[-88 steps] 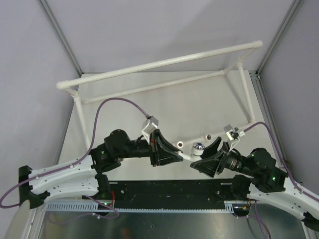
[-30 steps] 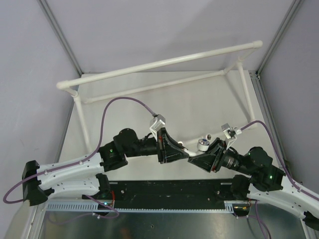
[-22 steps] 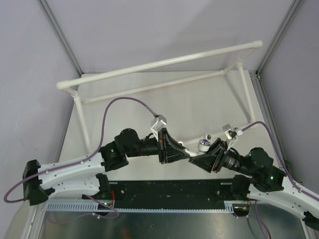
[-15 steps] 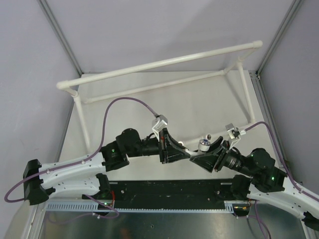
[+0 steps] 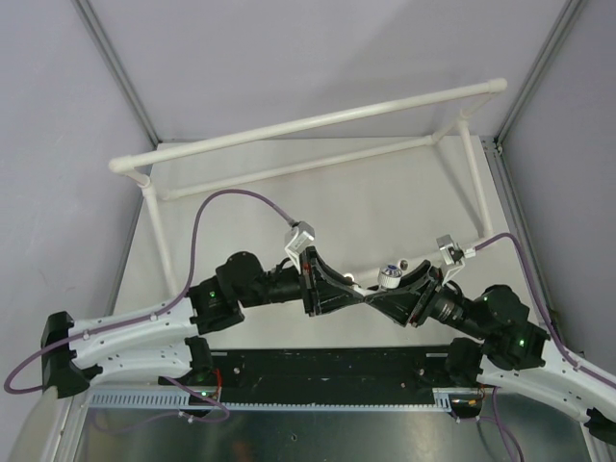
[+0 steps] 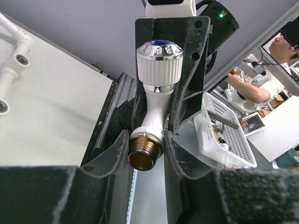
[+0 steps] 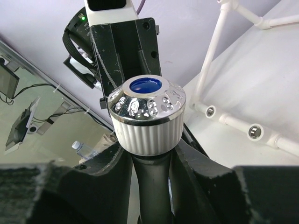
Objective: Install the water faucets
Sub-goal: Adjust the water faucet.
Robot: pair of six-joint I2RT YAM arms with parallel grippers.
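Left tool (image 6: 145,142): clamped on the faucet (image 6: 158,88). Its fingers (image 6: 117,151) pinch the white body just above the brass thread (image 6: 144,157). The thread end faces the left wrist cam. The knob (image 6: 159,57) is at the far end, with a chrome cap and blue centre.

Right tool (image 7: 152,156): its fingers (image 7: 198,170) sit one each side of the neck, right under the knob. I can't tell whether they touch it or sit a hair apart, so no call on a bite.

Top view: the tool tips meet nose to nose at 6 o'clock on the worktop (image 5: 289,207), by the near edge. The faucet is held in the air between them, knob toward 12. The left tool points to 3 o'clock and the right tool to 9. The left arm (image 5: 135,327) comes in from 8 o'clock and the right arm (image 5: 539,356) from 4, both low and stretched inward.

Two sockets (image 7: 254,132) sit in the low pipe just past the knob at 12 o'clock, apart from it. The pipe frame (image 5: 318,123) runs along the far side.

Container: a white mesh basket (image 6: 226,140) sits off the worktop, at 4 o'clock in the left wrist view. It holds small items, too blurred to identify.
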